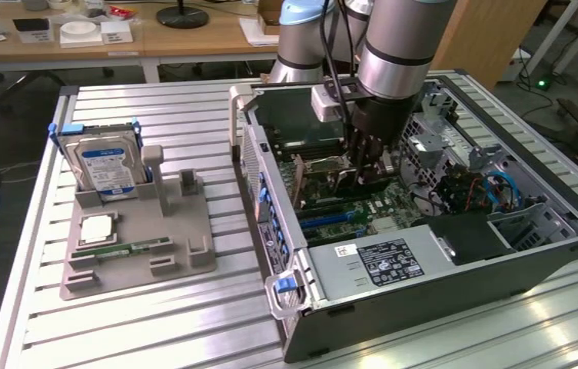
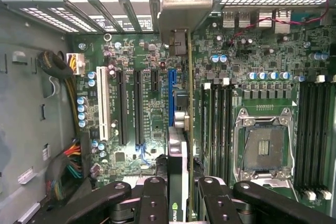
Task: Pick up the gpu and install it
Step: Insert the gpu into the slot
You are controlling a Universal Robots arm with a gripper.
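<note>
My gripper [image 1: 369, 171] reaches down into the open computer case [image 1: 443, 284], over the motherboard [image 1: 371, 209]. It is shut on the gpu [image 2: 178, 156], which the wrist view shows edge-on between the two black fingers [image 2: 153, 195]. The card's silver end bracket [image 2: 181, 3] points toward the case's rear slot openings. The card hangs in line with the long blue slot [image 2: 171, 95] and partly covers it. Whether its edge touches the slot cannot be told. In the exterior view the gpu [image 1: 353, 175] is a dark slab below the wrist.
A grey fixture tray [image 1: 135, 261] on the exterior view's left holds an upright hard drive [image 1: 104, 165], a processor chip [image 1: 97, 228] and a memory stick [image 1: 125, 249]. Inside the case are the processor socket [image 2: 262, 148], memory slots [image 2: 218, 124], cable bundles [image 2: 65, 169] and a grey power supply [image 1: 381, 263].
</note>
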